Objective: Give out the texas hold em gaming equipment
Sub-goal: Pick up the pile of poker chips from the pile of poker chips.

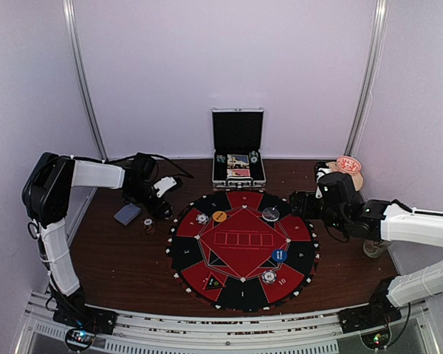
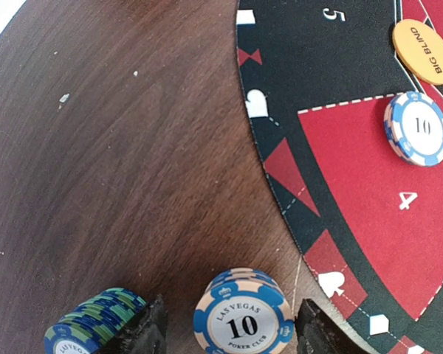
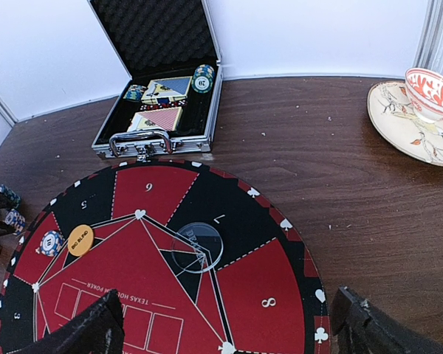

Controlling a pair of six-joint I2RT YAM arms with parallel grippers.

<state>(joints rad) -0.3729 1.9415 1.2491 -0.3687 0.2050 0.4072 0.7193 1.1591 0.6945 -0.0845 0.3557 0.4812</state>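
1. Lying flat at the lower centre of the overhead view, on a dark, grainy wooden table (image 1: pixel 118 258): round felt mat (image 1: pixel 241 251), red and black wedges, white suit marks along the rim.
2. Resting on that mat: ridged blue-and-white chip (image 2: pixel 421 127) just beside a smooth orange disc (image 2: pixel 423 50) at upper left, blue disc (image 1: pixel 278 255) at right, clear glossy disc (image 3: pixel 196 247) towards the top.
3. Bent at the elbow at far left, then extended right with the wrist dipped: left gripper (image 2: pixel 232 304), fingers (image 2: pixel 151 332) at a middling spread astride a blue-and-cream chip stack (image 2: pixel 244 324) just off the mat's edge. Gap on the stack's left side; right side too close to tell contact. Green-and-blue chip stack (image 2: pixel 96 328) just outside the left finger, grey-blue card pack (image 1: pixel 127 214) near.
4. Stretched in from the right, forearm level: right gripper (image 3: pixel 229 299), fingers spread wide, holding nothing, above the mat's upper-right wedges.
5. Standing farthest back at upper centre: ribbed metal case (image 3: pixel 151 33), lid up, black foam lining, boxed cards (image 3: pixel 166 90) and a teal-edged chip (image 3: pixel 203 77) inside.
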